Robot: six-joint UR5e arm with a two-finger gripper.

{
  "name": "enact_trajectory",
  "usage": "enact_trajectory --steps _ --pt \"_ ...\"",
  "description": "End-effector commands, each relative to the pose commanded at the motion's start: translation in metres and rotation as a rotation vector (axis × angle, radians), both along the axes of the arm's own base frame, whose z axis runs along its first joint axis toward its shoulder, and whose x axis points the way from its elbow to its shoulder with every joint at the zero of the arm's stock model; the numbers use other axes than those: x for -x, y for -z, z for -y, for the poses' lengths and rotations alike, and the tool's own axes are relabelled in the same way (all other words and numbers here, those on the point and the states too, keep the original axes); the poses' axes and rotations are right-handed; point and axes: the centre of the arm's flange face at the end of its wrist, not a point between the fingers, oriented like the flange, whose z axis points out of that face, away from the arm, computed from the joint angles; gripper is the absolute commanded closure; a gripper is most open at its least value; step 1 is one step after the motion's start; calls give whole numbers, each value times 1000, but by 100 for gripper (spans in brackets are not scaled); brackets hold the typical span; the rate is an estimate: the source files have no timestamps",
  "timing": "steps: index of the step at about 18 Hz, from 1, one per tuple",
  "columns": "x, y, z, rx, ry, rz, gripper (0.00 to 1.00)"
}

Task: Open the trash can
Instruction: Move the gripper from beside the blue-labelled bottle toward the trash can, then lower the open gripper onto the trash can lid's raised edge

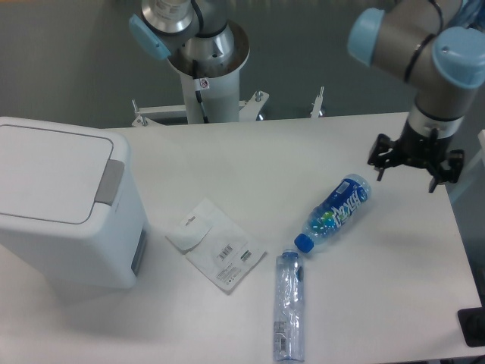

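Stood at the table's [250, 152] left edge: the bin [68, 205], lid [49, 171] flat and shut, grey tab [110, 182] on the rim's right side, facing the open tabletop. Hung over the far right of the table: the gripper [415, 168], well apart from the bin and touching nothing. Looked spread, with dark prongs splayed around the wrist, though from this angle could not be told for sure whether apart or together. Held nothing in any case.

Lay between the two: a blue-labelled bottle [337, 212] on its side, cap toward the camera's lower left; a clear bottle [289, 305] lengthwise toward the near edge; a white packet [216, 246] just right of the bin. None touched the bin.

Turned on one relation: bin lay straight left of the gripper, across nearly the whole table width, with the tab on the side nearest the arm. Ran the tab's long axis front to back along the rim, so a press from above, fingers crossing that strip, seemed the likely approach. Called for a long leftward sweep, best kept high enough to pass over the bottles. Not yet begun, by the look of it: lid down, tab untouched.
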Motion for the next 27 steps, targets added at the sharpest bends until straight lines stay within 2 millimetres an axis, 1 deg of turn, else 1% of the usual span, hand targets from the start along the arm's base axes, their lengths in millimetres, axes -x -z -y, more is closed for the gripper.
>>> enact_trajectory --steps 1,3,4,6,7,8,10,12,14,15,17,18,20,23,24,25,27 --pt "-14 -3 -16 -9 -27 4 0" --pt "-37 -16 -32 -30 -29 0 0" --pt "-49 -17 -39 -60 -18 28 0" --pt "-79 -35 -46 -125 4 69 0" --pt "-88 -43 -48 -144 -7 74 0" --pt "-93 -47 -53 -158 -48 85 0" --pt "-117 -53 -80 -195 -68 117 0" --pt "-125 -56 -87 -233 -111 159 0" --pt "-130 -63 -89 -255 -210 184 0" --pt "-136 -68 -92 -275 -278 204 0" --pt "-145 -87 -95 -316 -386 224 0" --pt "-153 -97 -101 -333 -404 225 0" --pt "-169 -107 -114 -344 -381 222 0" --pt "-203 -109 -135 -340 -324 239 0" --pt "-221 -106 -145 -335 -301 254 0" --pt "-235 -105 -153 -331 -285 268 0" --pt "-256 -98 -160 -310 -255 295 0"
